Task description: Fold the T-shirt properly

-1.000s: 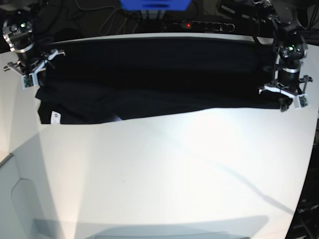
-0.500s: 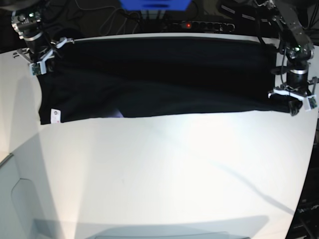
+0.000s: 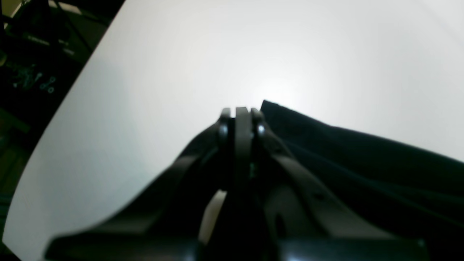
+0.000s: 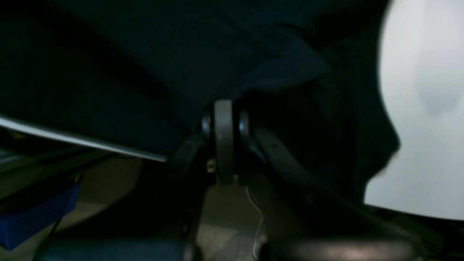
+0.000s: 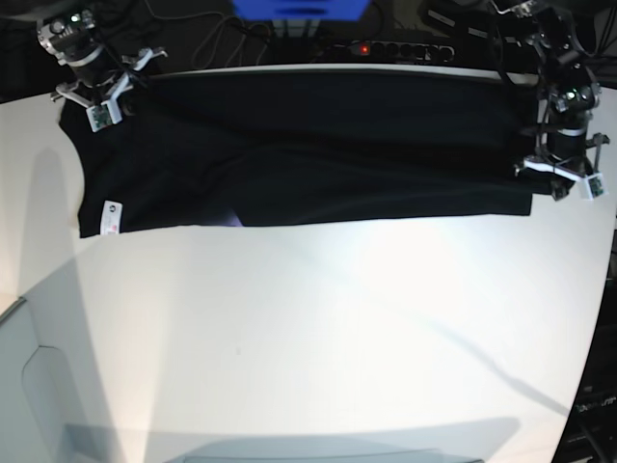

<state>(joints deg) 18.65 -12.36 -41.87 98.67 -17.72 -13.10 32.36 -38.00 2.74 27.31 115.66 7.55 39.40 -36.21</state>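
Note:
The black T-shirt lies spread in a wide band across the far part of the white table, with a small white tag at its near left corner. My right gripper sits at the shirt's far left corner. In the right wrist view that gripper is shut, and dark cloth stretches away from its tips. My left gripper is at the shirt's right edge. The left wrist view shows it shut, the cloth's corner right against its fingertips.
A power strip with a red light and a blue box sit just beyond the table's far edge, among cables. The table's right edge runs close to my left arm. White tabletop stretches ahead of the left gripper.
My right gripper has carried the shirt's left corner toward the far edge. The left gripper swung outward, then back in. The shirt now lies flatter and more stretched.

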